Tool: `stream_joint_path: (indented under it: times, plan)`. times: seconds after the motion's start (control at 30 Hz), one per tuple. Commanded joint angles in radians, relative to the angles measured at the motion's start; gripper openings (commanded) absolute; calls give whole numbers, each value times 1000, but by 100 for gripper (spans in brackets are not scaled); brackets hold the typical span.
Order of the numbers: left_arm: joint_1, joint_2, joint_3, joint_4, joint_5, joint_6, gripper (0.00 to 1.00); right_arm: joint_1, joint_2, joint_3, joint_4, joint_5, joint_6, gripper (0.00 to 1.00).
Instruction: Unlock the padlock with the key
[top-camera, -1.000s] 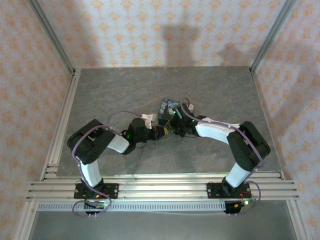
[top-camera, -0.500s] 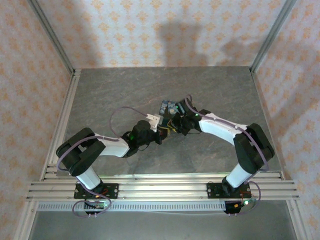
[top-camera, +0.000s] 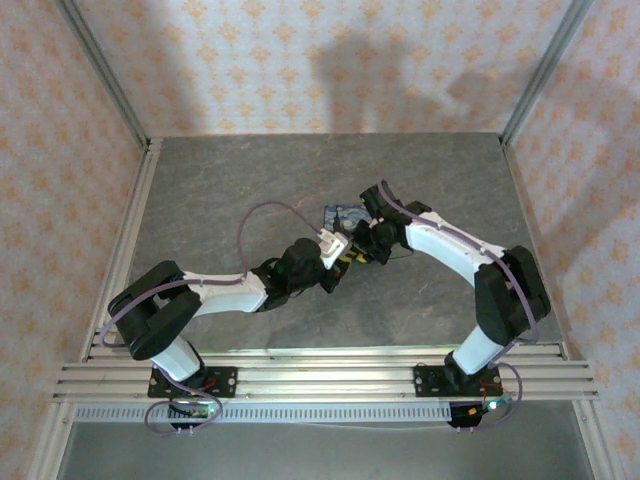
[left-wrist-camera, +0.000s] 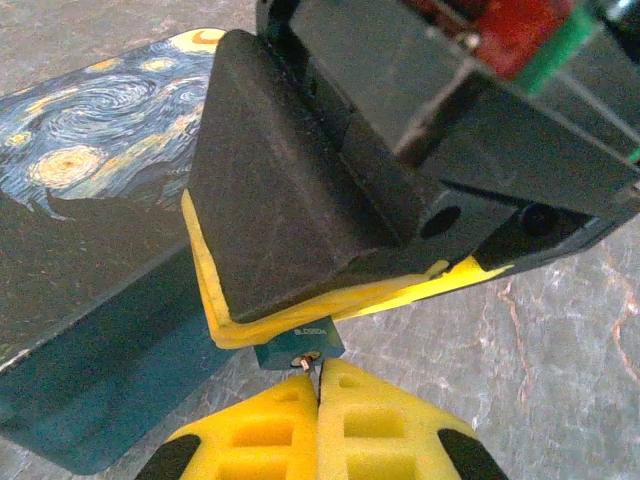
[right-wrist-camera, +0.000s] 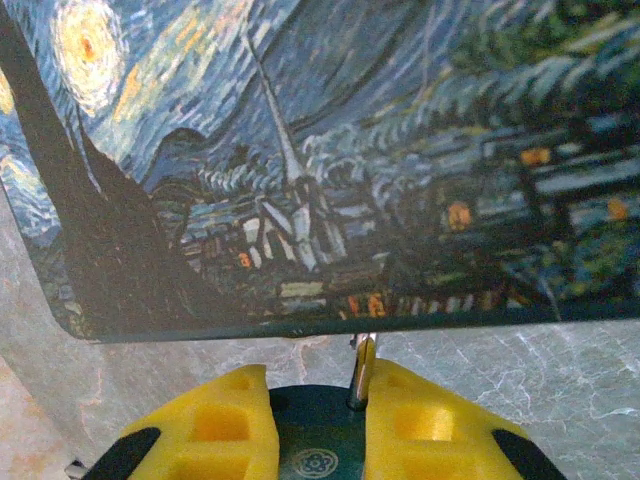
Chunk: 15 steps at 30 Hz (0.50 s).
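Centrally on the tabletop (top-camera: 220, 180), beside the Starry-Night tin box (right-wrist-camera: 300, 150): right gripper (right-wrist-camera: 318, 388) clamped on the padlock (right-wrist-camera: 322, 438), shackle (right-wrist-camera: 360, 375) pointing at the tin. Left gripper (left-wrist-camera: 318, 388) pinched shut on the key (left-wrist-camera: 303, 365), tip touching the padlock's end face.

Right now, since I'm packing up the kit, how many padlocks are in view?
1. The blue padlock is clamped in the right gripper, close to the Starry Night tin box. The arms may hide others.
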Motion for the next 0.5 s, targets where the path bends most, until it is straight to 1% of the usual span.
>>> stream_joint_path:
  times: [0.0,0.2,0.3,0.4,0.47]
  plan:
    - [-26,-25,10,-110,18,79,0,-2,5,44,62,-26,-22,0]
    - [-23,0,0,-81,15,26,0,-2,8,20,90,-31,-23,0]
    - [-14,13,10,-83,-7,-4,0,-2,5,-9,122,-31,-8,0]
    - [14,25,17,-81,12,-33,0,-2,5,-39,151,-30,8,7]
    - [44,40,17,-69,52,-56,0,-2,3,-60,170,-28,19,14]
